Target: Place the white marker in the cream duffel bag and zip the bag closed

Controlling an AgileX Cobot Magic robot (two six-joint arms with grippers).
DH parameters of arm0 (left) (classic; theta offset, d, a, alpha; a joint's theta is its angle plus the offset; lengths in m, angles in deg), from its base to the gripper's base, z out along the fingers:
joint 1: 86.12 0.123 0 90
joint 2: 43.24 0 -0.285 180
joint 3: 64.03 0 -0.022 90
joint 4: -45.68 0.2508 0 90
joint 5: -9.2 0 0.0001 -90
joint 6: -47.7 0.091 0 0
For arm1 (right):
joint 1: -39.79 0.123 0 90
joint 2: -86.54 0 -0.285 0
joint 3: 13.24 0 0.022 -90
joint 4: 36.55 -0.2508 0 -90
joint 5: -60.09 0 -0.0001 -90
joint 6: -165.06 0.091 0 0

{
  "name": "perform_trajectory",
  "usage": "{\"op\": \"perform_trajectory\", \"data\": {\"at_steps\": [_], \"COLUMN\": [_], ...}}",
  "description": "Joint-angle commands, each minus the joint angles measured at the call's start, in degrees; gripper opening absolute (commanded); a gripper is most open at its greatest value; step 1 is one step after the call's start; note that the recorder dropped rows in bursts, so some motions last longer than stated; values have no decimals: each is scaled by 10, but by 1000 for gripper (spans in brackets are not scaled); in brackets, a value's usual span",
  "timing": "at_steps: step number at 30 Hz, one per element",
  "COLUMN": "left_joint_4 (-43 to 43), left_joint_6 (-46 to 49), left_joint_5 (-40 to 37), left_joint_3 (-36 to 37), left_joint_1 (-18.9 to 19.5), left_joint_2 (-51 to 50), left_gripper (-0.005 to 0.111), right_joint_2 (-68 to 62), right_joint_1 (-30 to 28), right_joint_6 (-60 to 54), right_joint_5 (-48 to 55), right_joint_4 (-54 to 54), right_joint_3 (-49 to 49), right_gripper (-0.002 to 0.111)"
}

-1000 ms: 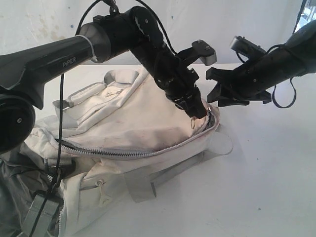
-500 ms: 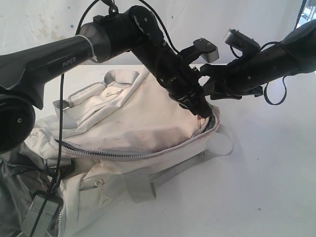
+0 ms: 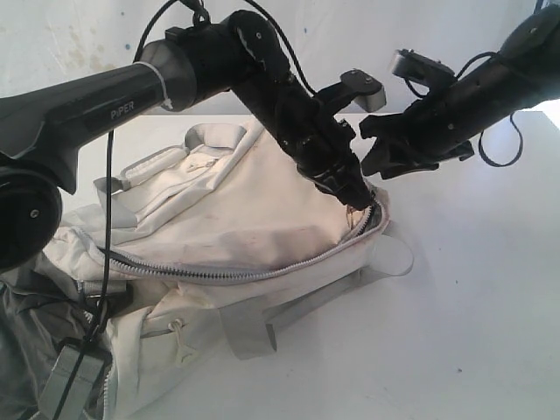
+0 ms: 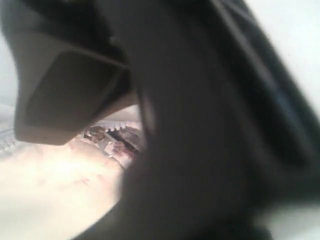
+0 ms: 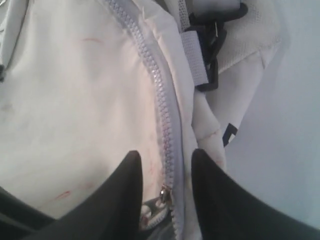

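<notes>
I start with the white table (image 3: 490, 306). The cream duffel bag (image 3: 227, 219) is slumped across it, and a dark grey fabric item (image 3: 26, 341) lies at its near-left corner. Both arms meet at the far-right end of the bag.

The left gripper (image 3: 354, 197) is pressed down right at the end of the zipper. Its wrist view is mostly a dark blur, so I cannot tell whether its jaws are together or apart. The right gripper (image 5: 165, 155) hangs just above the same end with its fingers spread. They straddle the seam and hold nothing.

The grey zipper (image 3: 236, 273) looks meshed along nearly its whole run across the top. The slider (image 5: 163, 195) sits near the far-right end, and just past it a short dark gap seems not yet closed.

I can't see the white marker in any view, so I judge it is already inside the bag. That would leave only the last bit of zipping.
</notes>
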Motion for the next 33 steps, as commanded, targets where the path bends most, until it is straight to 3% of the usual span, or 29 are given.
{"op": "perform_trajectory", "data": {"at_steps": [1, 10, 12, 15, 29, 33], "left_joint_4": [-21, -33, -43, -55, -29, -8], "left_joint_6": [-5, -29, -37, -60, -94, -160], "left_joint_5": [-9, -9, -9, -9, -9, -9], "left_joint_3": [-3, -3, -3, -3, -3, -2], "left_joint_1": [-3, -3, -3, -5, -22, -23], "left_joint_2": [9, 9, 9, 9, 54, 73], "left_gripper": [0, 0, 0, 0, 0, 0], "right_joint_2": [-20, -54, -65, -74, -74, -74], "right_joint_1": [-2, -2, -2, -2, -14, -15], "right_joint_6": [8, -11, -11, -11, -11, -11], "right_joint_5": [9, 24, 26, 6, -20, -19], "right_joint_4": [6, -15, -15, -15, -53, -66], "right_joint_3": [16, 34, 36, 36, 36, 36], "right_gripper": [32, 31, 22, 0, 0, 0]}}
